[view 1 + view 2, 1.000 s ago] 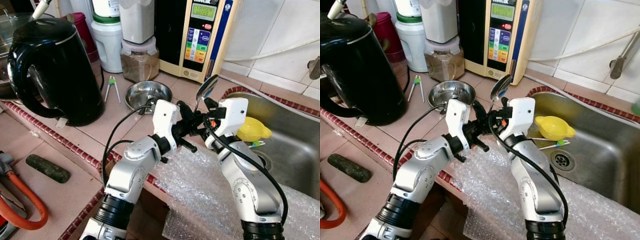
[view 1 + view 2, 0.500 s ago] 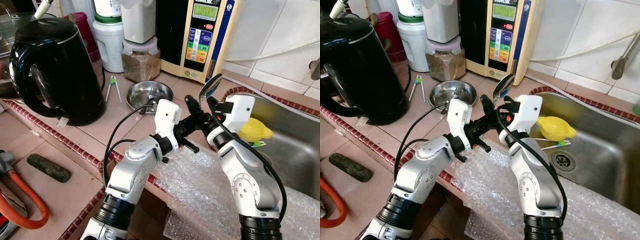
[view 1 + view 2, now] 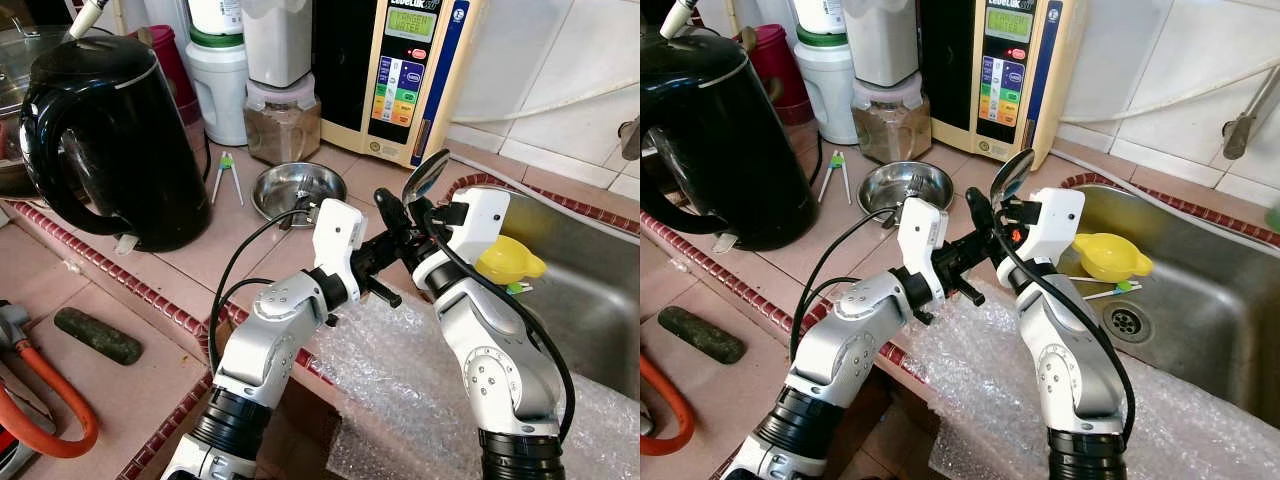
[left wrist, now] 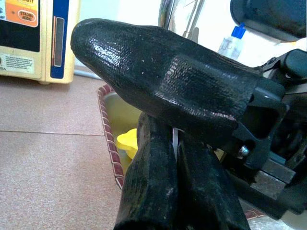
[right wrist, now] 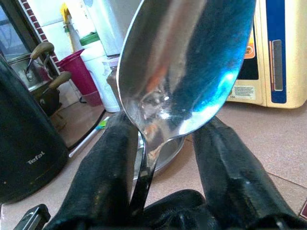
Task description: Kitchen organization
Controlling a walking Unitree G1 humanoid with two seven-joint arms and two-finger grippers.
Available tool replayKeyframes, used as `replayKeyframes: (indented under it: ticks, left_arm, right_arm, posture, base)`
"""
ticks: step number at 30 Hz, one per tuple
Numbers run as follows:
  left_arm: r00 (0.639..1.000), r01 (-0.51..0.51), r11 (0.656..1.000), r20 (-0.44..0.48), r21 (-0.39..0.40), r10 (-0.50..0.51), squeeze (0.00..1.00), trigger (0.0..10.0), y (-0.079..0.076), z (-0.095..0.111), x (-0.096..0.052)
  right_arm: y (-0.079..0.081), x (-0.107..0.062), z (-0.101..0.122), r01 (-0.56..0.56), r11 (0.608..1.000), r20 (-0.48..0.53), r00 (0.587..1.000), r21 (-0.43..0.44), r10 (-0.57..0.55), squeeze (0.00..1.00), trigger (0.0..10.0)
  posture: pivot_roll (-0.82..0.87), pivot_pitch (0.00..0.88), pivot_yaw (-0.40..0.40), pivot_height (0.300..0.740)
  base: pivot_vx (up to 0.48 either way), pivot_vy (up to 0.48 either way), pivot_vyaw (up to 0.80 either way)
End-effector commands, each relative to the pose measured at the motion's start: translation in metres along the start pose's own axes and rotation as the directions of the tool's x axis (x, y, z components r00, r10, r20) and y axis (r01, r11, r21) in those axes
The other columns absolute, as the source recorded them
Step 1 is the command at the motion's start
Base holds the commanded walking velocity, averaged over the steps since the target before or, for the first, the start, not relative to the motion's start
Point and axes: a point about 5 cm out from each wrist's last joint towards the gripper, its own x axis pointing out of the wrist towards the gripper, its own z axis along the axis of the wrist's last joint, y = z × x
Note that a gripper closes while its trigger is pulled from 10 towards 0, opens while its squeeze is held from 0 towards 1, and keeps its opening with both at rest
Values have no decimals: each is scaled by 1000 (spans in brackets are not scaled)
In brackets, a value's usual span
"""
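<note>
- Two claws meet above the tiled worktop [image 3: 250, 250], in front of the steel bowl [image 3: 297, 187], with the black kettle [image 3: 115, 140] far left
- Left claw [image 3: 392, 215]: fingers pinched together on the spoon's handle
- Right claw [image 3: 425, 212]: fingers parted, the spoon [image 3: 425, 175] upright between them
- Yellow cup [image 3: 510, 258] sits in the sink [image 3: 590, 290]

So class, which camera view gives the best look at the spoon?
The right wrist view: the spoon shows its shiny bowl close up, with its handle running down between the right gripper fingers. The two eye views show the spoon small, its bowl standing up above both grippers. In the left wrist view only a thin strip of handle and part of the bowl can be made out.
</note>
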Motion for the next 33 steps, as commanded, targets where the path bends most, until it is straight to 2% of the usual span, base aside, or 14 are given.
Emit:
replayKeyframes:
  ticks: [1,11,12,13,14,25,26,31,33]
  left_arm:
    - [999,-15,999,42,46,14,0,0,5,9,-3]
    - [995,-92,992,32,81,89,0,0,15,6,-4]
    - [995,-95,992,27,84,93,0,10000,15,5,-4]
    - [995,-97,992,24,84,95,0,10000,16,5,-4]
    - [995,-102,991,22,88,101,1000,10000,17,5,-4]
    - [997,-71,988,-6,134,73,1000,10000,20,6,-5]
    - [998,-66,989,-13,134,68,1000,10000,20,5,-6]
    - [998,-59,988,-20,142,63,1000,10000,21,5,-6]
    - [998,-39,986,-40,160,46,1000,10000,20,4,-9]
  right_arm:
    - [-26,-9,4,137,990,7,991,-30,-137,0,0]
    - [-32,-11,9,145,988,6,989,-60,-145,0,0]
    - [-34,-11,9,149,987,7,989,-67,-148,0,0]
    - [-34,-11,10,150,986,7,989,-70,-150,0,0]
    - [-35,-11,10,152,986,8,988,-72,-152,0,0]
    - [-47,-3,22,217,967,61,976,-134,-210,0,0]
    - [-53,-1,26,252,955,80,967,-157,-242,0,0]
    - [-62,2,31,290,938,98,956,-188,-276,0,0]
    - [-73,4,35,341,907,118,940,-246,-321,0,0]
  posture:
    - [-45,60,32,740]
    - [-49,62,26,740]
    - [-50,61,25,740]
    - [-48,62,26,740]
    - [-48,63,27,740]
    - [-41,68,38,740]
    - [-41,68,38,740]
    - [-41,68,38,740]
    - [-29,70,37,740]
  base:
    - [0,0,0]
    - [0,0,0]
    - [0,0,0]
    - [0,0,0]
    - [0,0,0]
    - [0,0,0]
    - [0,0,0]
    - [0,0,0]
    - [0,0,0]
